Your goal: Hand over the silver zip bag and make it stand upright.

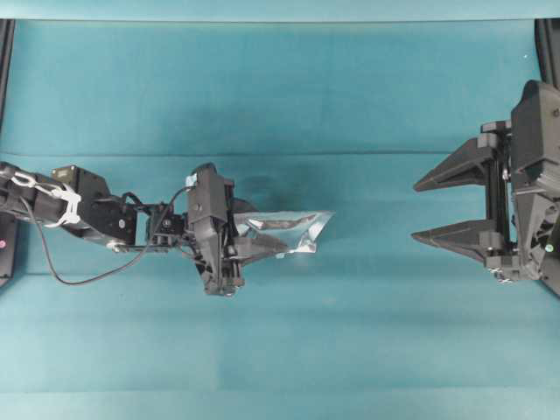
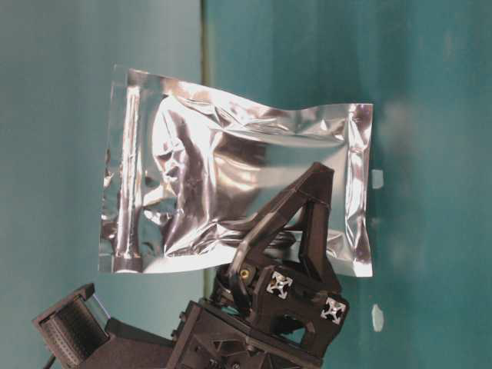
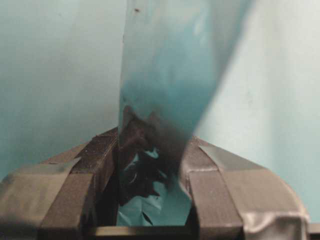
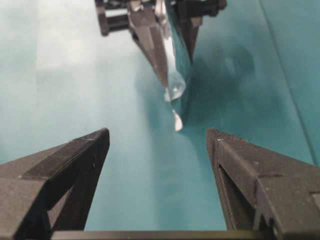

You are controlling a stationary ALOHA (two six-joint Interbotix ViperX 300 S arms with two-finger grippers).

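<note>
Left gripper (image 1: 262, 238): clamped on the silver zip bag (image 1: 293, 232), jaws drawn narrow with the foil pinched between them; the left wrist view shows both fingers (image 3: 100, 165) pressed against the sheet.
Bag position: lifted off the teal table (image 1: 280, 87), projecting straight out ahead of the left fingertips towards the opposite arm; roughly half its length stands free beyond the jaws.
Bag attitude: held edge-on, faces vertical. In the table-level view the broad crinkled face is fully exposed with the gripper fingers crossing its lower right part.
Reason for hold, judged: gripping at one end leaves the far end clear, so the receiving jaws have bare foil to close on without meeting the giver's fingers.
Right gripper (image 1: 437, 210): spread wide, holding nothing, well apart from the bag; the right wrist view shows the bag's free end (image 4: 177, 95) ahead, between the lines of the two fingers.
Reason for stance, judged: pre-opened and lined up with the thin edge to receive.
Handover: not yet made.
Markings: no brand, label or print legible on the bag; the foil shows only reflections.
Other: small white specks (image 2: 376, 178) on the teal surface.
</note>
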